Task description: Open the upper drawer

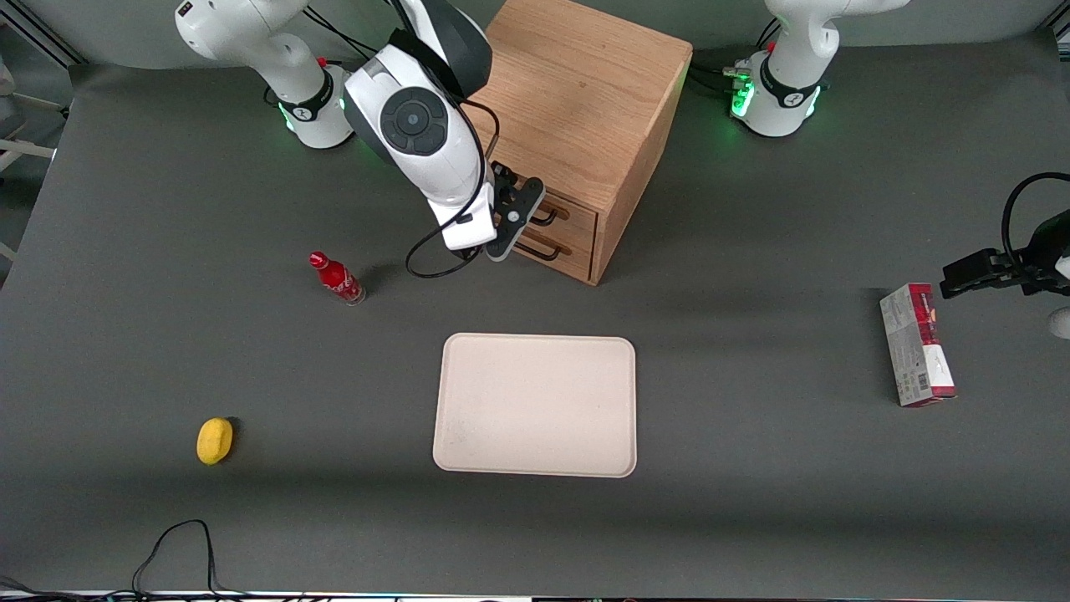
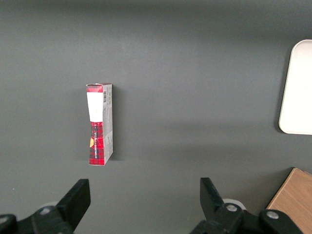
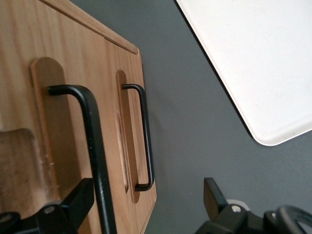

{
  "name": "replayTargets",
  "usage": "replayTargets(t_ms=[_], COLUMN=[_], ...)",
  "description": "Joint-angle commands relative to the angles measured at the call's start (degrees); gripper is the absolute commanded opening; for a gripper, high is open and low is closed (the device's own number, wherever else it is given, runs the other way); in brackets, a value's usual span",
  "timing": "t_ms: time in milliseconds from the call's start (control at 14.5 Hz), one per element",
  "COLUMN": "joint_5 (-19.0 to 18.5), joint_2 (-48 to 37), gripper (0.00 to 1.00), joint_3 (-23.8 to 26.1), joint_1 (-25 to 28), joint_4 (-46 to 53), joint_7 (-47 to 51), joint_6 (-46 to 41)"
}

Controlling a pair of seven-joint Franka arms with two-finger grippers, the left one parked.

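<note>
The oak cabinet [image 1: 577, 92] stands near the robot bases, with its two drawers facing the tray. The upper drawer [image 1: 583, 216] looks shut, its front flush with the lower drawer [image 1: 577, 257]. My gripper [image 1: 520, 224] hangs right in front of the drawer fronts, at the height of the handles. It is open. In the right wrist view the upper drawer's black bar handle [image 3: 92, 146] runs between the fingers of the gripper [image 3: 146, 200], close beside one finger [image 3: 78, 202]. The pads do not touch the bar. The lower drawer's handle [image 3: 145, 136] lies farther down the front.
A beige tray [image 1: 535, 405] lies nearer the front camera than the cabinet. A red bottle [image 1: 337, 279] stands toward the working arm's end, and a yellow lemon-like object [image 1: 215, 440] lies nearer the camera. A red and grey box [image 1: 917, 344] lies toward the parked arm's end.
</note>
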Motion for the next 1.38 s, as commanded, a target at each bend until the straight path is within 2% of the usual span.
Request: replayTargets(t_ms=[0, 623, 1314], joint_5=[-1.1, -2.8, -2.9], joint_2=[-0.7, 1.8, 7.2], gripper=[1.0, 1.0, 1.0], joint_3=[-0.4, -0.5, -0.5], joint_1=[0.4, -0.7, -7.3], joint_4=[-1.9, 0.6, 8.6], joint_7=[-1.1, -1.2, -7.7], joint_6=[1.7, 1.7, 1.1])
